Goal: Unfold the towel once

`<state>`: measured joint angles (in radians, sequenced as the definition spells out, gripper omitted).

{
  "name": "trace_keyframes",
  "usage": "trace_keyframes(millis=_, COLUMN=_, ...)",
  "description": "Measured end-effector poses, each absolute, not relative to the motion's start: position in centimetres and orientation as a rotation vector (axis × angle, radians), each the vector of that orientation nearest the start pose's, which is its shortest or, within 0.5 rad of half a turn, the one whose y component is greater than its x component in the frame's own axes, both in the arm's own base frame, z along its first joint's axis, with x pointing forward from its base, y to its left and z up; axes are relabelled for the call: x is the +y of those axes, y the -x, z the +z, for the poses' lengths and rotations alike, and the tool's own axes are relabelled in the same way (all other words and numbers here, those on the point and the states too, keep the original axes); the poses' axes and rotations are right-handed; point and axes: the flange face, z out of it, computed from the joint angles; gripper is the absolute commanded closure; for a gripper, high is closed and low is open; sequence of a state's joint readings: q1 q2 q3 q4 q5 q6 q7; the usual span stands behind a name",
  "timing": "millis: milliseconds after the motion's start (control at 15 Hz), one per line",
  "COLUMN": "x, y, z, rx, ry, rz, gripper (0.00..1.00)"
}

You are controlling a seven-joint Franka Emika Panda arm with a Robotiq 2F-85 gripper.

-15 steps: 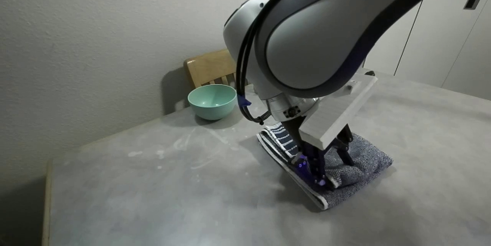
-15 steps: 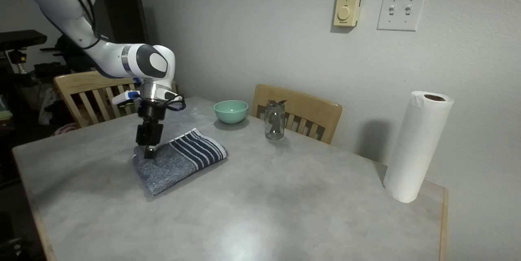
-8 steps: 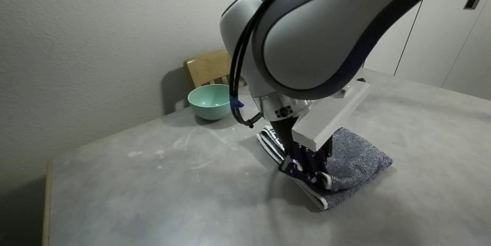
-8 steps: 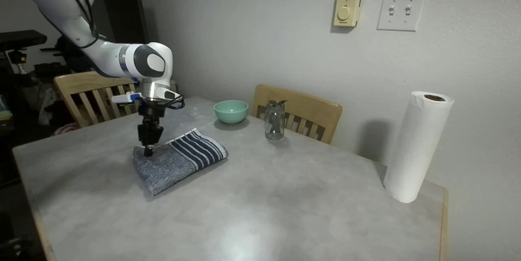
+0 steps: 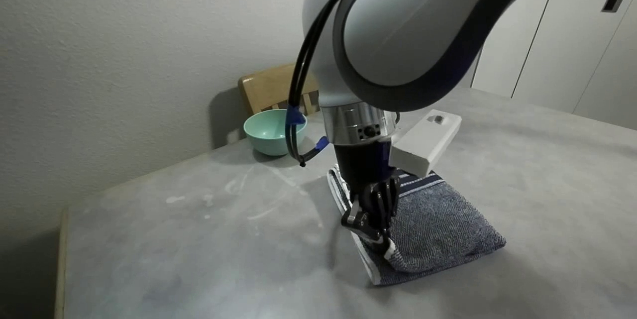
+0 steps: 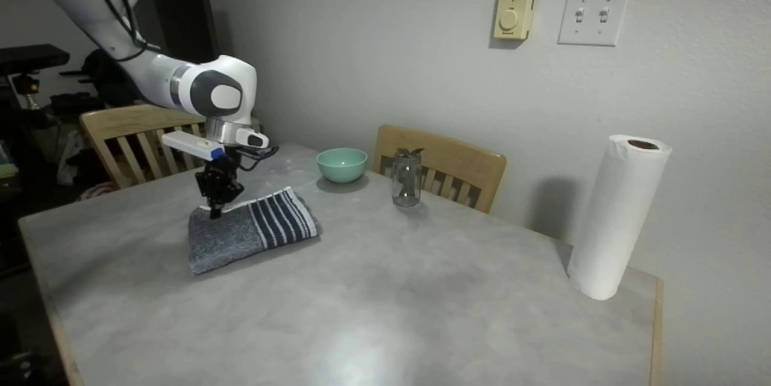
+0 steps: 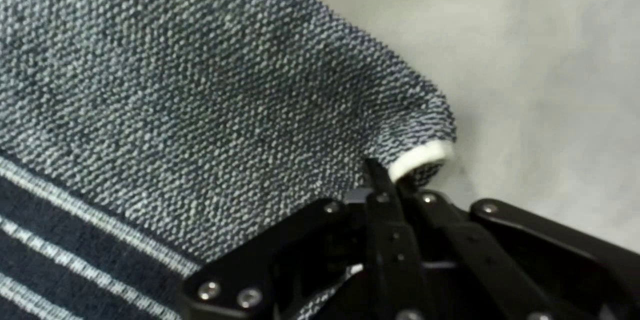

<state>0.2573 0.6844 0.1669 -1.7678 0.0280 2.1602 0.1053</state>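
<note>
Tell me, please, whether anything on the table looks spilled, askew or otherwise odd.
Pale, irregular smudges stand out on the grey tabletop in an exterior view, perhaps residue or wear. The blue-grey terry towel puckers where the black gripper pinches it, as expected.

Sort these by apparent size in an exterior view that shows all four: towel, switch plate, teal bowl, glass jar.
Largest: towel
Next: switch plate
Smallest: teal bowl and glass jar, too alike to rank; the bowl looks wider, the jar taller.

Two wooden chairs (image 6: pixel 449 154) stand at a grey table (image 6: pixel 458 301) beside a pale, textured wall (image 6: pixel 361 43).
</note>
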Motion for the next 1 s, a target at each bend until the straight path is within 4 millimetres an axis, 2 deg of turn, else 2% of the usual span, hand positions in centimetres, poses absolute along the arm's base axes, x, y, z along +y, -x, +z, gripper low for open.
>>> trace_keyframes(millis=267, x=25.4, y=-57.0, z=16.0, rx=-0.606, ry=2.865, rz=0.456, gripper=0.99)
trace_keyframes(millis=467, x=24.5, y=-56.7, z=15.9, rx=-0.745, ry=2.79, rz=0.451, gripper=0.99)
trace_keyframes(millis=800, x=20.7, y=-55.6, z=17.3, rx=-1.06, ry=2.591, rz=0.396, gripper=0.99)
trace_keyframes(millis=1000, x=17.8, y=-55.0, z=18.8, rx=-1.094, ry=2.517, rz=0.352, gripper=0.99)
